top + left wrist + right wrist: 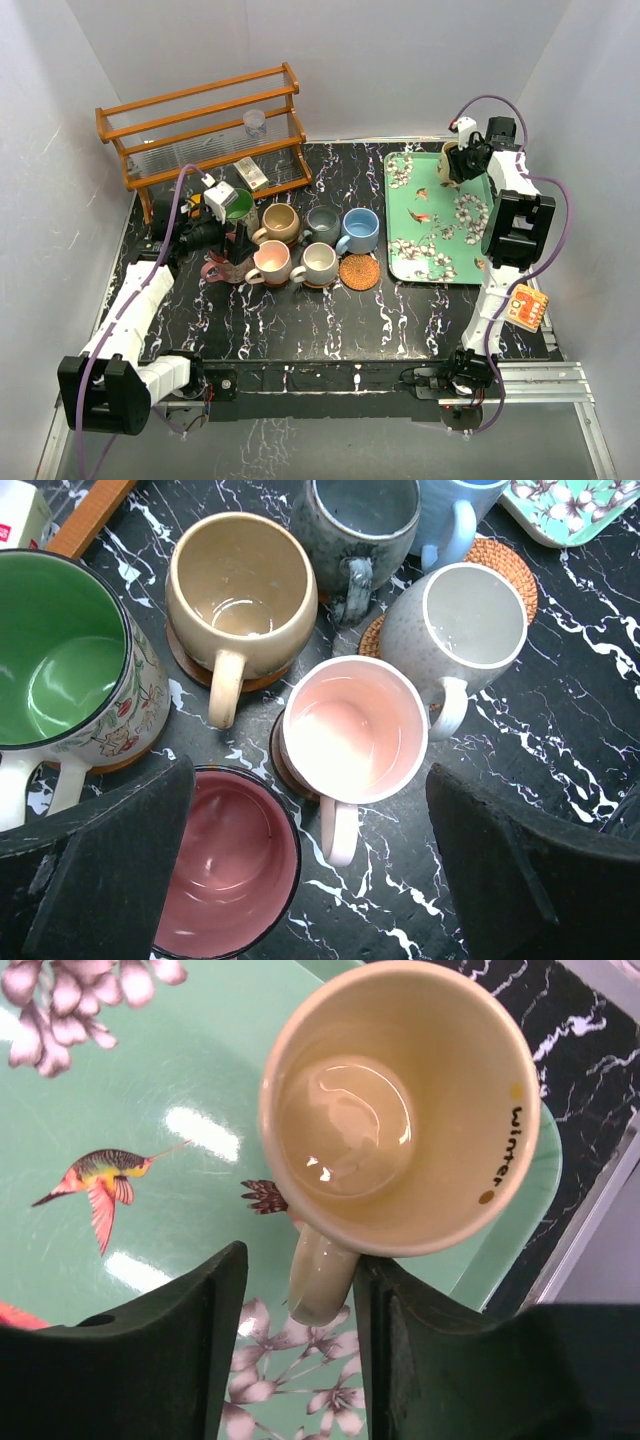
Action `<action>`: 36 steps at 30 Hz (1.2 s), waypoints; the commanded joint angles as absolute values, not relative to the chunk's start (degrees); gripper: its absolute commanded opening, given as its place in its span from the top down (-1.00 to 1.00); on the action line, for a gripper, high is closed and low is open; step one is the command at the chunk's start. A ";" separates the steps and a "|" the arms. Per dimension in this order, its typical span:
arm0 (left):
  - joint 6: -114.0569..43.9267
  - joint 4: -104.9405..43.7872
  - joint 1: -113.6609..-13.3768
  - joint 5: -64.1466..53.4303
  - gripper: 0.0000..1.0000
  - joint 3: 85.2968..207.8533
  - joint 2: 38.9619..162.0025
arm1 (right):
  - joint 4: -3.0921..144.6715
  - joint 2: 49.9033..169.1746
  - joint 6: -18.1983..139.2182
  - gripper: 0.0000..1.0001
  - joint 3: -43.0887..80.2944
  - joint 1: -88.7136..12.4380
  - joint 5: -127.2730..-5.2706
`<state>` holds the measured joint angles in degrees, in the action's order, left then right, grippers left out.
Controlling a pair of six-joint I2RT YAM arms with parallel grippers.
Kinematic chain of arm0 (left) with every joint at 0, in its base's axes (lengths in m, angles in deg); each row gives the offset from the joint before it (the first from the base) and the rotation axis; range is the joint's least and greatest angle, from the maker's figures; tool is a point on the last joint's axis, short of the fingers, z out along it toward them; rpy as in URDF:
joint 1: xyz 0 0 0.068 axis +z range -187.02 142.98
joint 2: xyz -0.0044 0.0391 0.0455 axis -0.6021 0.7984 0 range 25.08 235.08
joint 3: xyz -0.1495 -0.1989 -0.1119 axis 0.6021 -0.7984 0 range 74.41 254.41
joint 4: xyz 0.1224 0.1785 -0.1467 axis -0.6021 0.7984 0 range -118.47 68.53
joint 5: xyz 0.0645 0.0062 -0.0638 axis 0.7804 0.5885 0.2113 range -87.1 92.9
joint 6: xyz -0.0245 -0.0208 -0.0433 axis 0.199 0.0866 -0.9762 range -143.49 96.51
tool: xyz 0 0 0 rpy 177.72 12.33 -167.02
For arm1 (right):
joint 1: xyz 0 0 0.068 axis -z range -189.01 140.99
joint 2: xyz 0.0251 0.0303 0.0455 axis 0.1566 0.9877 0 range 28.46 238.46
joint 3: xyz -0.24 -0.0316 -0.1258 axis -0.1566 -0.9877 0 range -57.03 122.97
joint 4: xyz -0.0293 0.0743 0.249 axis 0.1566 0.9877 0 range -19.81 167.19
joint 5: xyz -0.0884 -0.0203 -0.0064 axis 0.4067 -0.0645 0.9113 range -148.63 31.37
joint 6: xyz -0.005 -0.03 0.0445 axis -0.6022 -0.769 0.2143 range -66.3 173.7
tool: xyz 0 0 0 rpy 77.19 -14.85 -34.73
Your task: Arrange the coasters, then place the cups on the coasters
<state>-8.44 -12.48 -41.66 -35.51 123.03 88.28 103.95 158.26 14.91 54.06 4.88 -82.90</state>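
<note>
Right gripper [300,1280] at the yellow mug [395,1100]
Its fingers [180,1340] sit each side of the handle [318,1260], not squeezing yet. Left gripper [315,865] hangs wide open over the maroon mug [350,730].

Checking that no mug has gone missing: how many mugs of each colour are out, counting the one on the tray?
Green mug: 1
Tan mug: 1
Grey-blue mug: 1
Blue mug: 1
Maroon mug: 1
Pink mug: 1
Cream mug: 1
Yellow mug: 1
Total: 8
</note>
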 commanded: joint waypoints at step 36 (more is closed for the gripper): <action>-11.91 -16.46 -41.31 -40.21 -0.97 120.90 81.94 | 99.86 108.72 40.03 0.50 1.11 0.86 -72.55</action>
